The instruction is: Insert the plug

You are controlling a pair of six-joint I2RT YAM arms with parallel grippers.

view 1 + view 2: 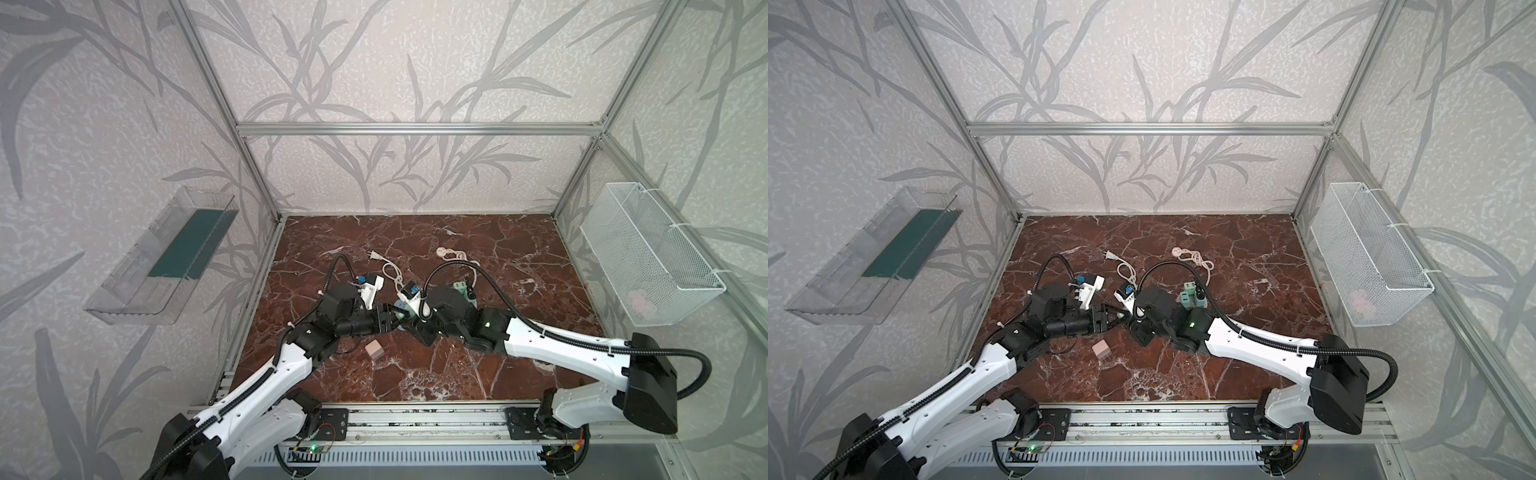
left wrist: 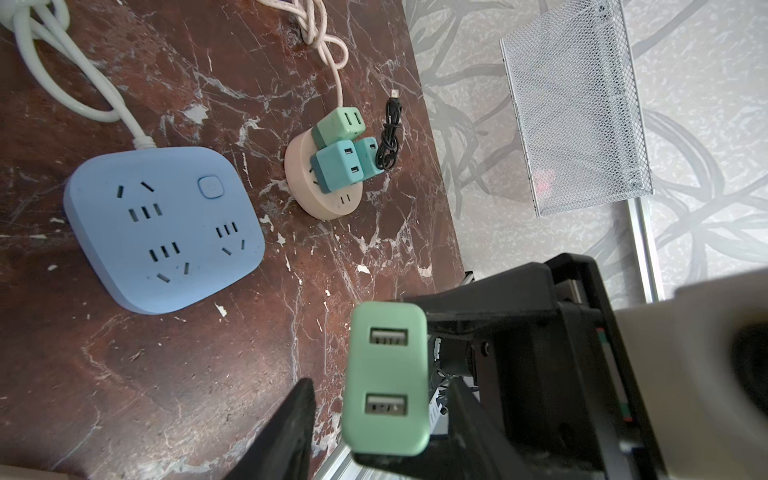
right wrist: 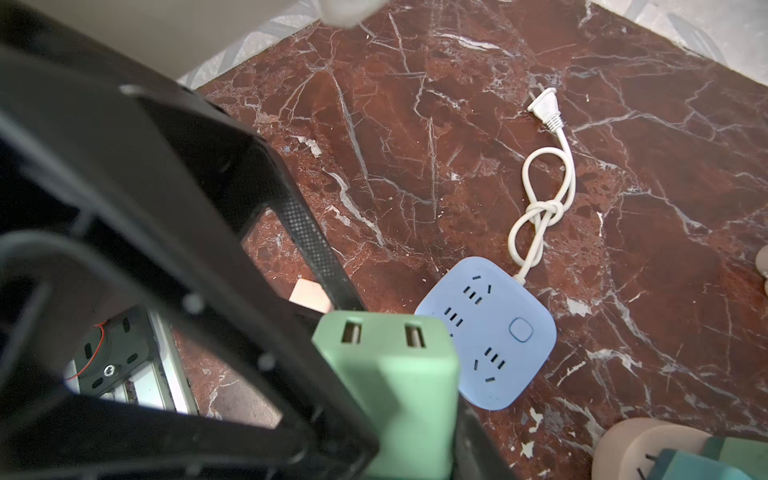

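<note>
**Green plug held in the air between both pincers**

The green plug (image 2: 386,374), a two-port USB charger, hangs above the middle of the desk (image 1: 511,266), where the two arms meet. The right pincer (image 1: 409,322) is clamped on its rear end, one finger on each of two opposite faces. The left pincer (image 1: 390,319) straddles the same plug from the port end with its jaws apart. The left wrist view shows a clear gap between one finger (image 2: 291,424) and the plug's side, so it has no grip.

The blue power strip (image 2: 166,232) lies flat on the desk just beyond the plug, toward the far edge, with all its sockets free. Its white cord (image 3: 544,199) is knotted and runs on toward the far edge.

Toward the right edge sits a round pink socket (image 2: 336,208) with teal adapters (image 2: 336,166) plugged into it, and a coiled black cable (image 2: 390,137) just beside it. A small pink cube (image 1: 375,348) rests nearer the front edge.
</note>
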